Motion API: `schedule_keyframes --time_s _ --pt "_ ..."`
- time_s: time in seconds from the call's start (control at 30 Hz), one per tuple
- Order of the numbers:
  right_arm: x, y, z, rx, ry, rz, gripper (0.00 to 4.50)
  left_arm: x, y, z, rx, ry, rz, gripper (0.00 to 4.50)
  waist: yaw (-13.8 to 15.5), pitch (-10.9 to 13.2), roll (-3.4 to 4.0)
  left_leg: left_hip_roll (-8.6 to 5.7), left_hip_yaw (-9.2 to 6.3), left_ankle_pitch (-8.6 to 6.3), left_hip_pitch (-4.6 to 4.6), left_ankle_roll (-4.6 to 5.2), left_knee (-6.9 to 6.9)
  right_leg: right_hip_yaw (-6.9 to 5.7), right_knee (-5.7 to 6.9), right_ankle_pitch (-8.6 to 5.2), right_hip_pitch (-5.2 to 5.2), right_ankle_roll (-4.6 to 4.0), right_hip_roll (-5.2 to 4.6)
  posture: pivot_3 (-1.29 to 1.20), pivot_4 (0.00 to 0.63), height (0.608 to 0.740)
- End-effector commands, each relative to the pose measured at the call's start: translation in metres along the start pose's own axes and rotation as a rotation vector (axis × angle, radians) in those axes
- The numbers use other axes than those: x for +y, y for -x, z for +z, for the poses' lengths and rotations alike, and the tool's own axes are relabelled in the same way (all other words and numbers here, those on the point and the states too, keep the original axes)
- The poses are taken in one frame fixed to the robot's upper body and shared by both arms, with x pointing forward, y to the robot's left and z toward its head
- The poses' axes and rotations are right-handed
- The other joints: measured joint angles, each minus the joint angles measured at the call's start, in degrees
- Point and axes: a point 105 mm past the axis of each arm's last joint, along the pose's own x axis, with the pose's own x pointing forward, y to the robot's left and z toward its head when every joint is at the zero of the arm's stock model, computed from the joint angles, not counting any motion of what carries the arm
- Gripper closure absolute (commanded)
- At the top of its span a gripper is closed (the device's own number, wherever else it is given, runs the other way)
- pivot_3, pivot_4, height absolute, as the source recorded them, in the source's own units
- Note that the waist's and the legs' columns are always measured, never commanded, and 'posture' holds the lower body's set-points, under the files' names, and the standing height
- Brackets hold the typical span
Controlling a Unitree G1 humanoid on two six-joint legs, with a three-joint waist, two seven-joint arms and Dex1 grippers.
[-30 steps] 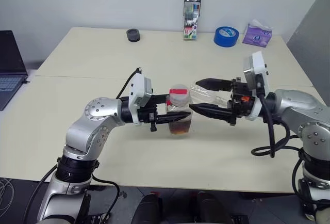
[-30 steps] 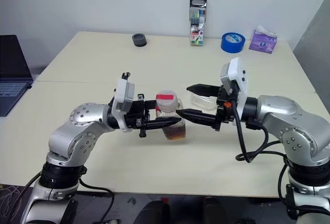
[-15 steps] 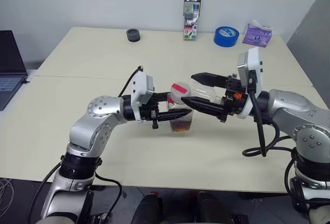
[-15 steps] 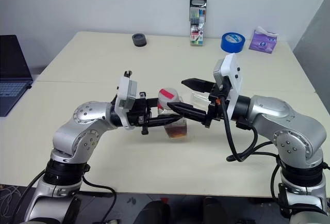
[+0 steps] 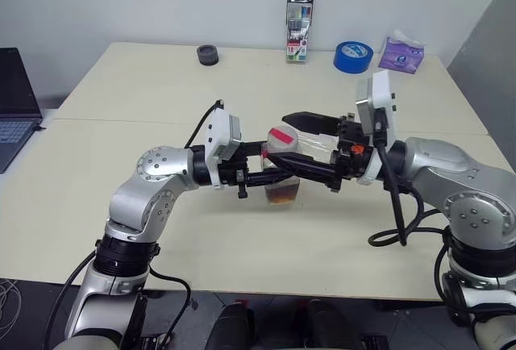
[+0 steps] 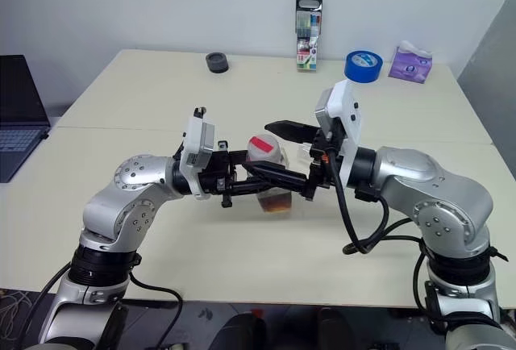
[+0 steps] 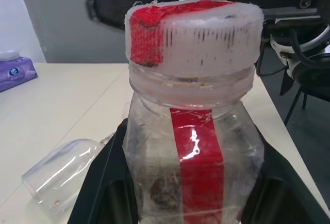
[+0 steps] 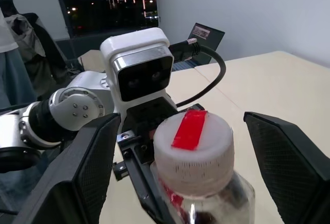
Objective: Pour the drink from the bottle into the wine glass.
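The bottle [image 5: 280, 164], clear with a red strip and a red-and-white cap [image 5: 281, 136], is held above the table and leans slightly. My left gripper [image 5: 278, 179] is shut on its body from the left. The dark reddish-brown drink [image 5: 282, 196] sits low in it. From the right, my right gripper [image 5: 282, 145] stands open, one finger on each side of the cap [image 8: 193, 149] and apart from it. The wine glass [image 7: 61, 174] lies on its side on the table behind the bottle, partly hidden by the right gripper in the eye views.
Along the table's far edge stand an upright marker-pen case [image 5: 300, 24], a blue tape roll [image 5: 352, 56], a purple tissue pack [image 5: 401, 54] and a small black round thing [image 5: 208, 54]. A laptop [image 5: 13, 108] sits off the table's left side.
My right gripper has moved left, still open, until its fingers flank the bottle's cap. The cap's red strip has turned slightly. The left gripper has kept its place.
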Motion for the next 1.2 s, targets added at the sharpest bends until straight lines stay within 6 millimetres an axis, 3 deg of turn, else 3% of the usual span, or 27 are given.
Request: schedule_keyframes --time_s 0.03,0.43,0.73,1.2 --pt "0.001 -0.004 0.01 -0.034 0.057 -0.003 0.43 -0.001 -0.002 0.013 -0.034 -0.056 -0.009 2.62 0.0 0.0 0.0 0.0 0.0 0.0 0.0 0.0 0.0 0.0 0.0 0.0 0.0 0.0 0.0 0.0 0.15 0.74" --pt "-0.013 0.002 0.005 -0.025 0.054 -0.054 0.43 0.0 -0.002 0.014 -0.042 -0.053 0.005 2.62 0.0 0.0 0.0 0.0 0.0 0.0 0.01 0.0 -0.01 0.0 0.01 0.0 0.0 0.0 0.0 0.0 0.15 0.74" --pt "-0.018 0.017 0.004 0.016 0.075 -0.078 0.43 0.001 -0.004 0.015 -0.049 -0.052 0.012 2.62 0.0 0.0 0.0 0.01 0.0 0.0 0.01 0.0 -0.01 0.0 0.01 0.0 0.0 0.0 0.0 0.0 0.15 0.74" --pt "0.006 0.011 0.008 0.008 0.03 0.041 0.43 0.002 -0.006 0.015 -0.053 -0.056 0.013 2.62 0.0 0.0 0.0 0.01 0.0 0.0 0.0 0.0 -0.01 0.0 0.0 0.0 0.0 0.0 0.0 0.0 0.15 0.74"
